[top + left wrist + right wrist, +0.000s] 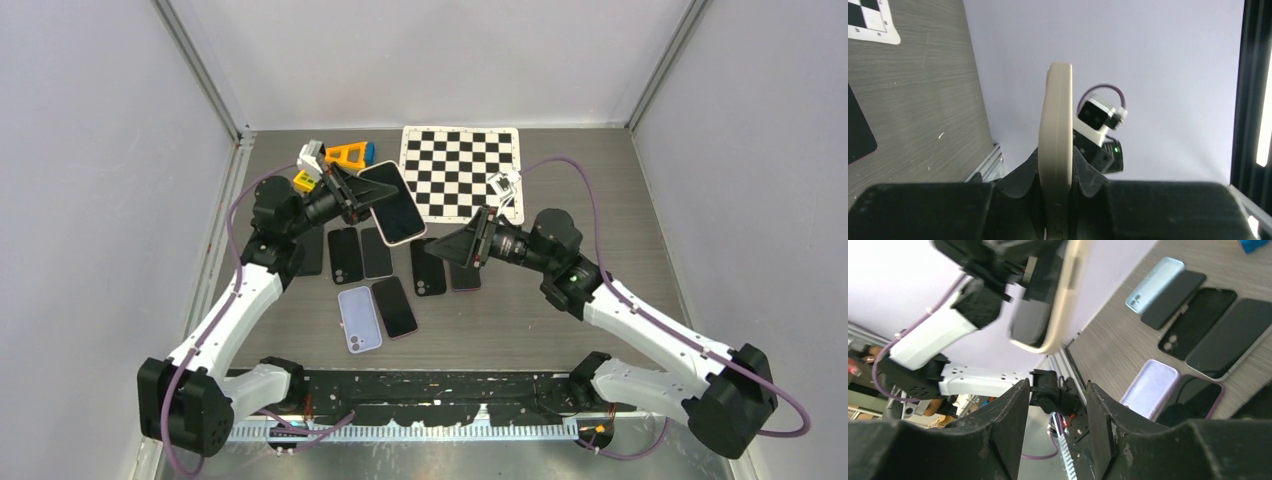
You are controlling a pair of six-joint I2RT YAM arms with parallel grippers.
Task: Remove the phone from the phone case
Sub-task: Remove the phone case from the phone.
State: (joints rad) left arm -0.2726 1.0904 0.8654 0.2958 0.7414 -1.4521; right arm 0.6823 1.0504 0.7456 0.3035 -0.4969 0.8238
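A phone with a dark screen (396, 206) sits in a pale cream phone case (1058, 125) and is held tilted in the air above the back left of the table. My left gripper (353, 196) is shut on the case's edge, one finger on each flat side (1058, 157). In the right wrist view the cased phone (1060, 295) hangs above and ahead of the fingers. My right gripper (447, 246) stands open a short way to the phone's right, pointing at it, with nothing between its fingers (1058, 392).
Several phones lie in rows on the table below: black ones (345, 255), (430, 268) and a lilac-cased one (359, 318). A checkerboard (462, 172) lies at the back. Small orange, yellow and blue objects (350, 153) sit at the back left.
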